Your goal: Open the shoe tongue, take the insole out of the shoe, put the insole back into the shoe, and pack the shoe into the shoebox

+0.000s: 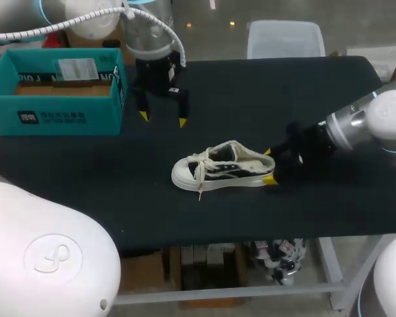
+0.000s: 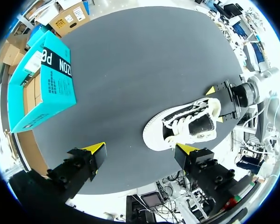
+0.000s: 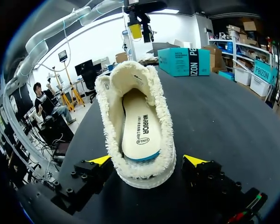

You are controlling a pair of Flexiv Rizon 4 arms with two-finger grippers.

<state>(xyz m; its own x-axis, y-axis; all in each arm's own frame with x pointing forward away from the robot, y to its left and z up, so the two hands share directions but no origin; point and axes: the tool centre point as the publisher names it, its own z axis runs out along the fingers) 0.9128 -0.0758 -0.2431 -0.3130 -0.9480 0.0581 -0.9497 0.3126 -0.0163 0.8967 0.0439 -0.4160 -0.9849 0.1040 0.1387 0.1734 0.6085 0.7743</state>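
Right fingers (image 1: 269, 178) straddle the shoe (image 1: 218, 168) heel
The shoe lies mid-table, insole (image 3: 140, 128) inside. The right fingers stand wide and clear, probably to steady it, while the left fingers (image 1: 144, 115) hang wide beyond, likely for the tongue.

The teal shoebox (image 1: 59, 99) at the table's far left has a small white logo and a line of dark characters on its near long side. Large white capitals run along its right end wall. A white printed label (image 1: 78, 68) sits on its far inner wall. The insole (image 3: 141, 130) inside the shoe (image 3: 135, 93) bears a dark capital word at the heel, with small characters and an oval mark below it.
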